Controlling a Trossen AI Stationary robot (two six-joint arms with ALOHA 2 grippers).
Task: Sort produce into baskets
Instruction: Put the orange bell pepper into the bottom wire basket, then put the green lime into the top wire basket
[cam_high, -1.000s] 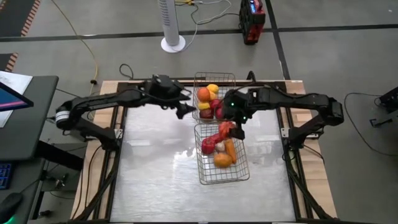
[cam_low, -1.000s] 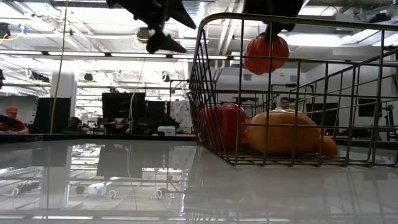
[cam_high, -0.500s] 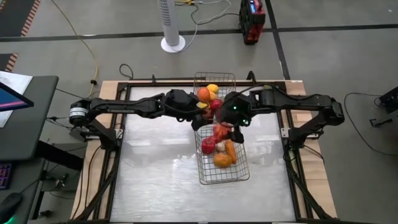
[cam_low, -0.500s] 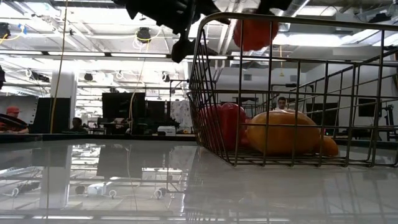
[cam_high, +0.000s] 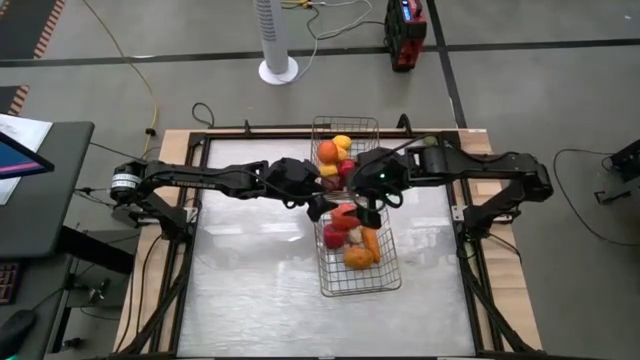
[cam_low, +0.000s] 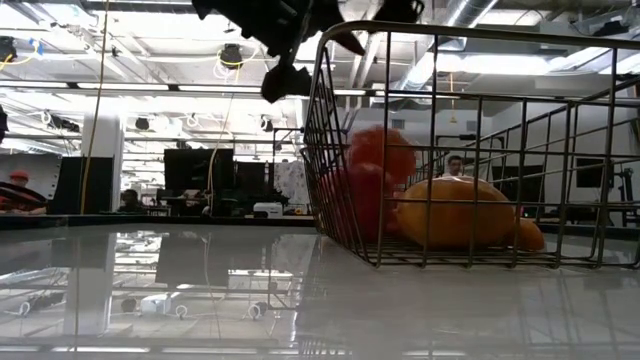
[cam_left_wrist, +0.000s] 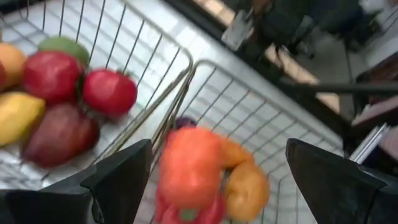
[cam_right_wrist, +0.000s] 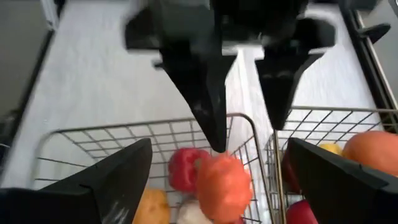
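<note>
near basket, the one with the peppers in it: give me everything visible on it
The near basket is a rectangular silver wire-mesh box with see-through grid sides and an open top, upright on the glossy white table. Its far end meets the far basket. The produce is spread out from that end, red pieces first, with orange pieces reaching into the near half. Both tools hang open above the rim: left tool, right tool. Neither touches it.

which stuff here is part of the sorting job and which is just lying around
Part of the job:
- near basket with a tomato, pepper, oranges
- far basket with fruit
- left gripper and right gripper, both open and empty over the baskets

Just lying about:
- white fan
- red and black box
- yellow cable
- monitor
</note>
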